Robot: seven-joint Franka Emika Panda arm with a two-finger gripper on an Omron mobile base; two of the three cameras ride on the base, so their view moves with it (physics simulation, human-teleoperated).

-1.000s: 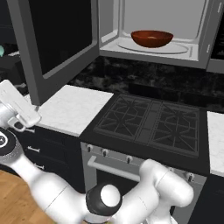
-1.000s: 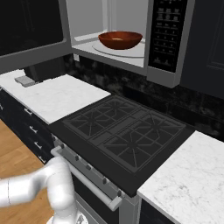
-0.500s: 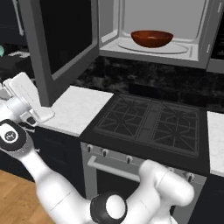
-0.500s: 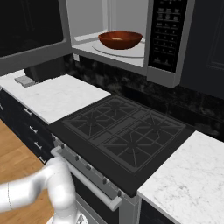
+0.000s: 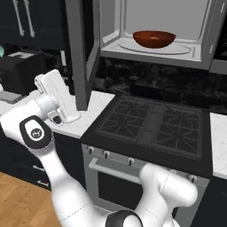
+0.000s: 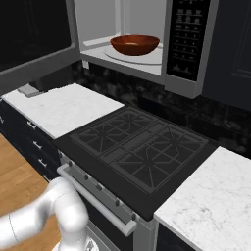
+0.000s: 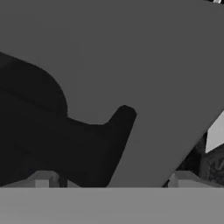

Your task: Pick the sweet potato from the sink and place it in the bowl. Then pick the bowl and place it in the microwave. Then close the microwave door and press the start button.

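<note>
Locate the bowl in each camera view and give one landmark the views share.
Left base view: the bowl sits upper centre-right, on the turntable inside the open microwave.
Right base view: upper centre, inside the same cavity.
Hand view: the bowl cannot be made out.
Shared landmark: the black stovetop below the microwave.
</note>
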